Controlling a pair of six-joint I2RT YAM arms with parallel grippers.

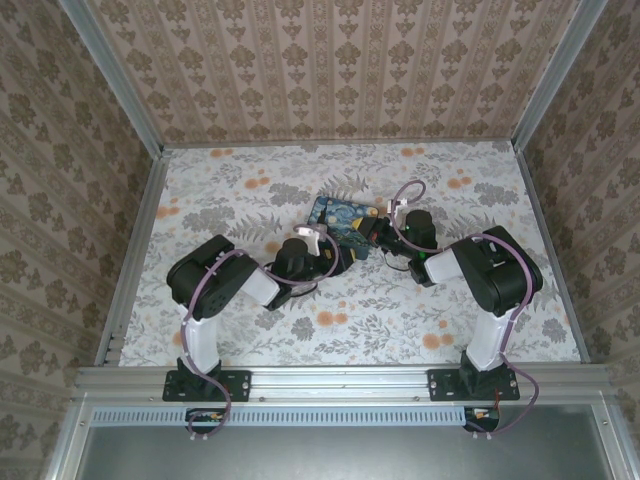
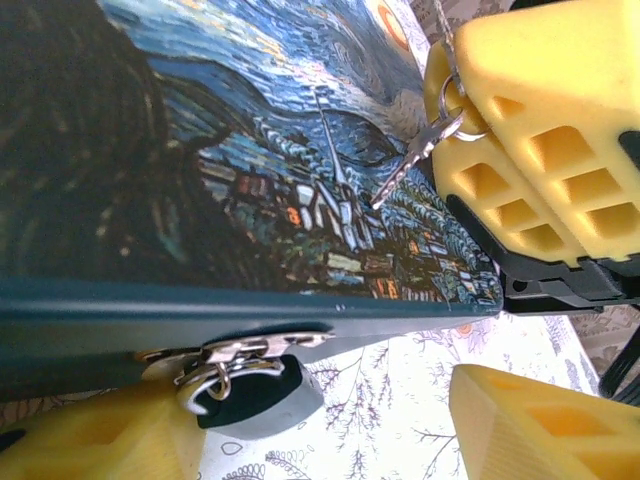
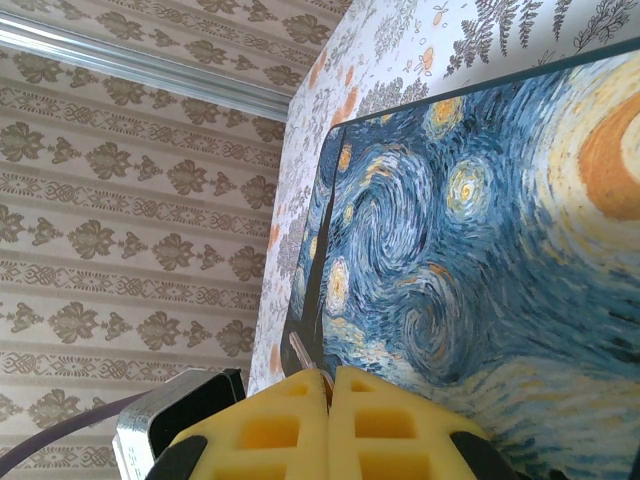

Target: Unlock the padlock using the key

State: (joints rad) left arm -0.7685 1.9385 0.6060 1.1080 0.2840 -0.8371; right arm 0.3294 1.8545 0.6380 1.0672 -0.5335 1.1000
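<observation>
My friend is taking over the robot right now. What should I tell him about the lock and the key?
Left gripper: open, with the padlock between its fingers, not squeezed.
Right gripper: shut on the key, holding it over the painted box, away from the padlock.
Padlock: hangs on the clasp at the box's front edge.
Done: key picked up.
Left: bring the key to the padlock, push it in, turn it.

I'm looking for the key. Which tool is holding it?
The right tool, squeezed shut on the key; the left tool is open beside the padlock.
</observation>
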